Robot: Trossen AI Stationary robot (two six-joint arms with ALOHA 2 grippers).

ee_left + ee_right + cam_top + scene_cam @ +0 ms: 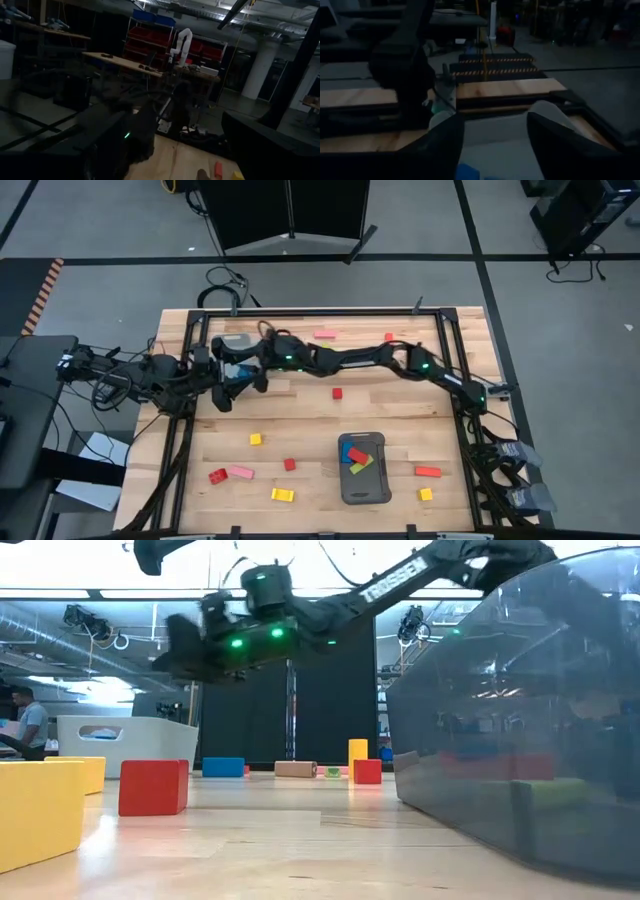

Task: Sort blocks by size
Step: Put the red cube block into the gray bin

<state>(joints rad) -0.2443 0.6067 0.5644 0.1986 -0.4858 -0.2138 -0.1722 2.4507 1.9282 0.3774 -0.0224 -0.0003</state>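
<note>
as the right gripper (495, 127) hangs over the far tray (233, 341), fingers apart, it holds nothing; left gripper (224, 394) waits wide nearby.

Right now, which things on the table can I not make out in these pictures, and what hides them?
- Far tray, its contents: in the high view, the right arm and left arm cover it. The low view shows only its wall.
- Blocks in the near tray: in the low view, they are blurred behind its wall.
- Blue piece: in the right wrist view, the picture's edge cuts it off below the right gripper, so its size is unclear.
</note>
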